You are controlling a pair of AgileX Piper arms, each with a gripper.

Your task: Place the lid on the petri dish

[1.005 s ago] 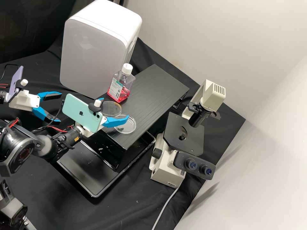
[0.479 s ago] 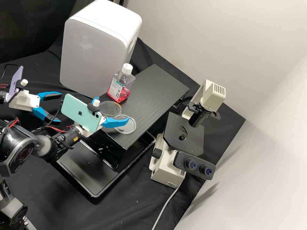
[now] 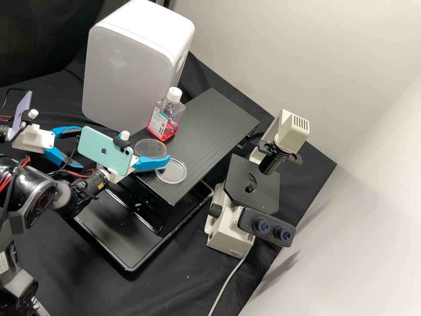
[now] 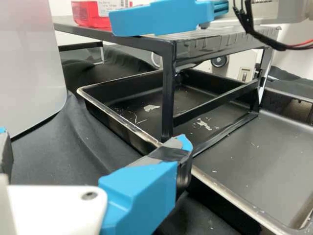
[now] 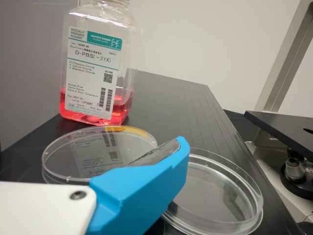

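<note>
High view, item one: lid (image 3: 150,148), clear, lying on the raised black platform (image 3: 210,127) just beside the uncovered petri dish (image 3: 171,170); I cannot tell whether the rims touch. My right end effector (image 3: 148,151) is spread wide about the lid, one blue finger (image 5: 142,191) at the lid's edge over the dish's near rim, pinching nothing. Behind them on the platform stands a flask of pink liquid (image 3: 164,115), with a white box (image 3: 131,61) beyond and a microscope (image 3: 254,193) alongside; my left end effector (image 3: 76,147), likewise spread and holding nothing, hangs above the black-draped surface (image 3: 175,281) beside the black tray (image 3: 127,237) under the platform.
</note>
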